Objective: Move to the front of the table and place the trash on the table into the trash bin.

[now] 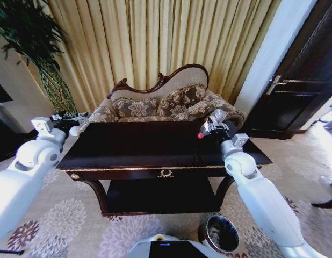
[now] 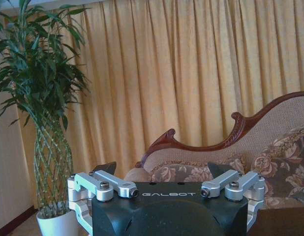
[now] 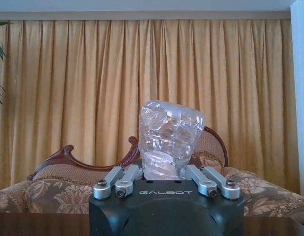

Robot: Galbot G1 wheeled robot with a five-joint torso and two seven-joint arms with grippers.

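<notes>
right claw [image 1: 213, 124] grips bottle [image 3: 167, 139] above table [image 1: 155, 148] (sofa [image 1: 155, 105] behind).

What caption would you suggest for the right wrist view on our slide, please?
Right gripper shut on the clear plastic bottle, held up before gold curtains and a carved sofa.

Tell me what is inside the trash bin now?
The trash bin shows a dark inside with nothing clearly visible. The right gripper holds the bottle above the table.
</notes>
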